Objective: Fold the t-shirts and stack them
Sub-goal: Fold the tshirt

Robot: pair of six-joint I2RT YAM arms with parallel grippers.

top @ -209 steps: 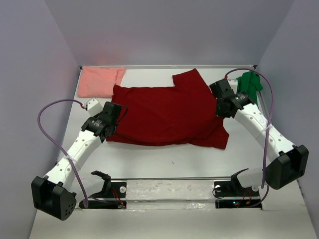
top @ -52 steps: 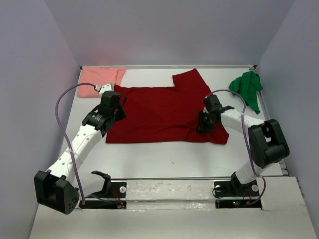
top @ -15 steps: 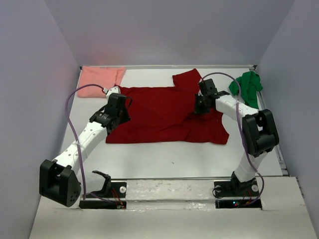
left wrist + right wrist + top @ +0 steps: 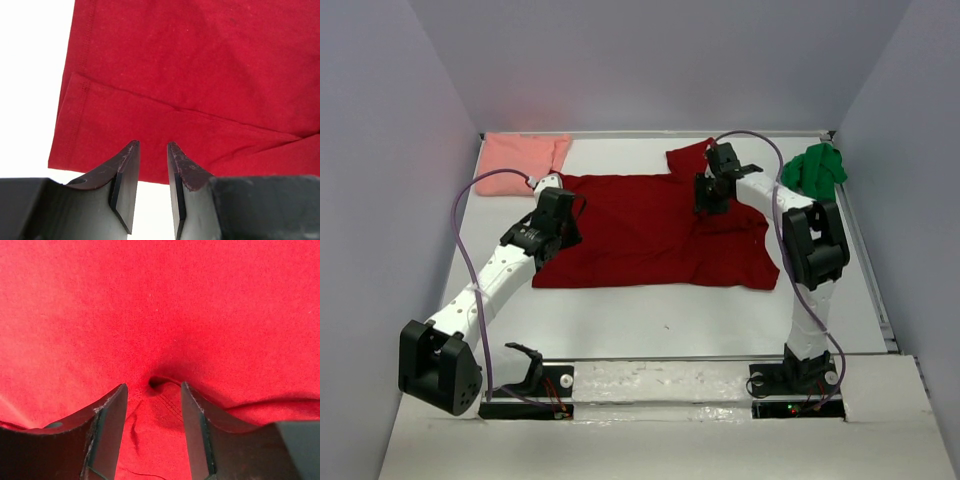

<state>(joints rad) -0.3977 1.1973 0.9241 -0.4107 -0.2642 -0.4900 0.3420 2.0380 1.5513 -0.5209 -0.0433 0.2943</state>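
Mid-table lies the red shirt, folding underway; pink shirt back left, green shirt back right. Right gripper gapes over a pucker, clamping nothing; left gripper, narrowly parted, hovers empty at the hem. Next: regrip, fold again.

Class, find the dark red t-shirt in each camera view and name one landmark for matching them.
Top external: dark red t-shirt spread flat across the centre.
Left wrist: fills the upper frame, stitched edge at left beside the white table.
Right wrist: fills the frame, puckered between the fingers.
Landmark: that stitched edge, by the left pincer in the top view.
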